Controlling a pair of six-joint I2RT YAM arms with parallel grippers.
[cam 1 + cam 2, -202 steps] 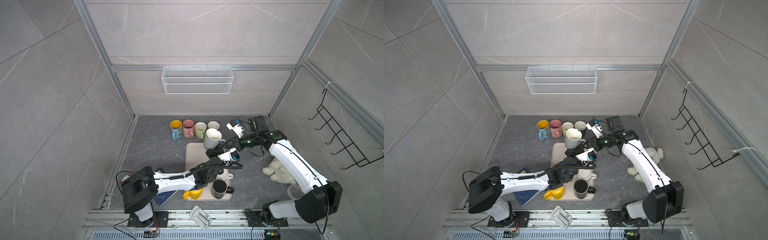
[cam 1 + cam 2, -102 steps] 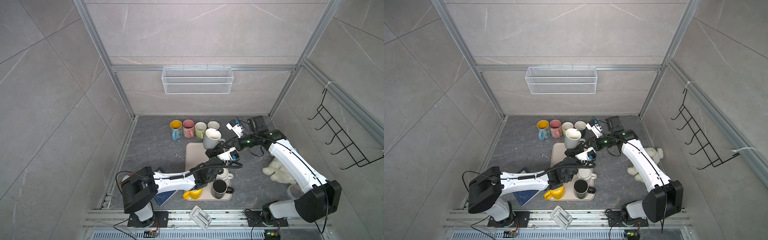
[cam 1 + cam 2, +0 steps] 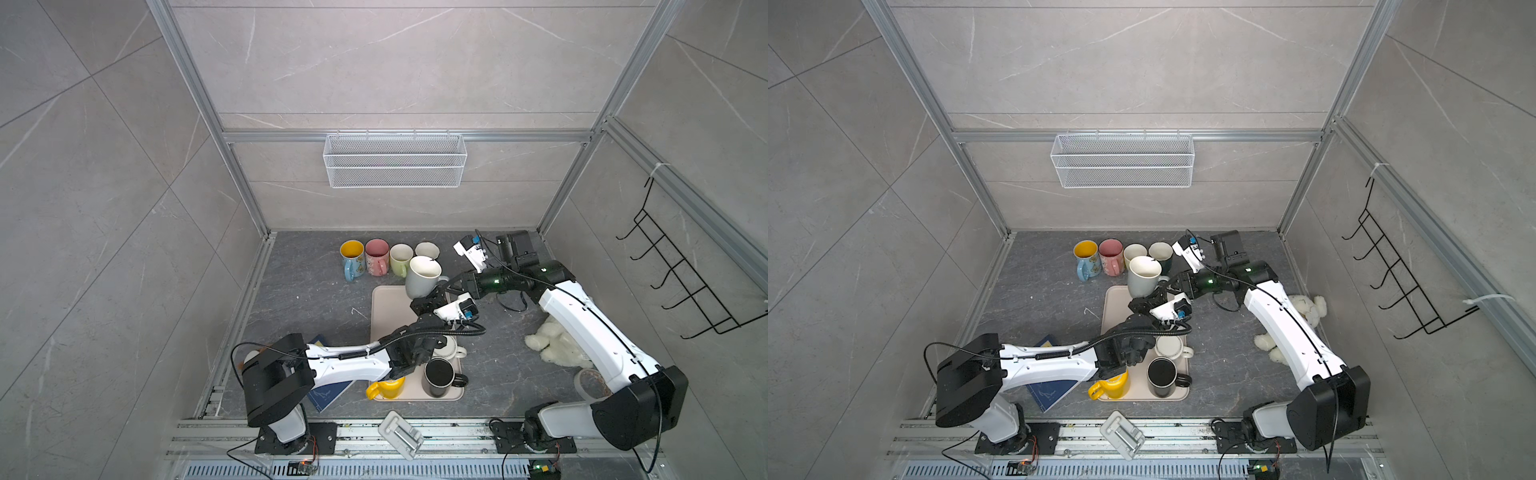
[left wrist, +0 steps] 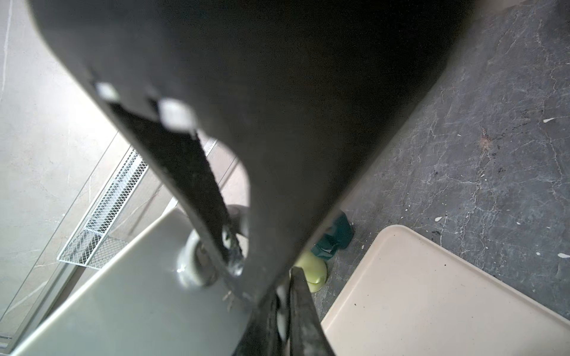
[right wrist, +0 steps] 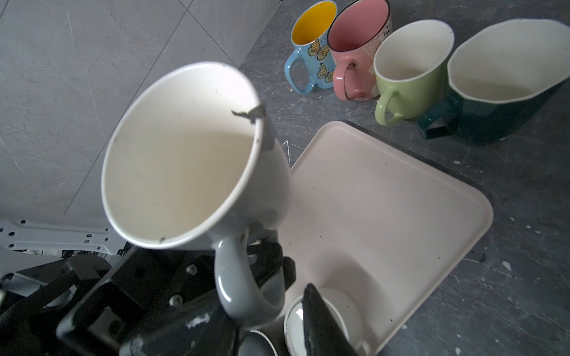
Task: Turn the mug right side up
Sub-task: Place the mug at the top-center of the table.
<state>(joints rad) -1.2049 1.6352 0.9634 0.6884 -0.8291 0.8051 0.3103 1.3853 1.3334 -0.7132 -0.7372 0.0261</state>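
1. On the beige tray's [image 3: 386, 316] near end, a yellow mug [image 3: 390, 390], glossy black mug [image 3: 438, 376] and white cup [image 3: 446, 348] crowd together.
2. The left gripper [image 3: 424, 302], fully closed, sits under the grey mug [image 5: 185, 148], which is tilted mouth-up over the tray's far end.
3. The right gripper [image 3: 449, 286] is closing on its looped handle.
4. Beyond stands a row of mugs [image 3: 377, 259], all upright.

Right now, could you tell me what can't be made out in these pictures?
- Where the left jaws pinch the grey mug: both top views, the mug hides it; left wrist view, a dark blur covers it.
- Whether the right jaws touch the handle: right wrist view, the frame edge cuts them off.
- Yellow mug, book: half under the left arm.
- Toy: partly behind the right arm.
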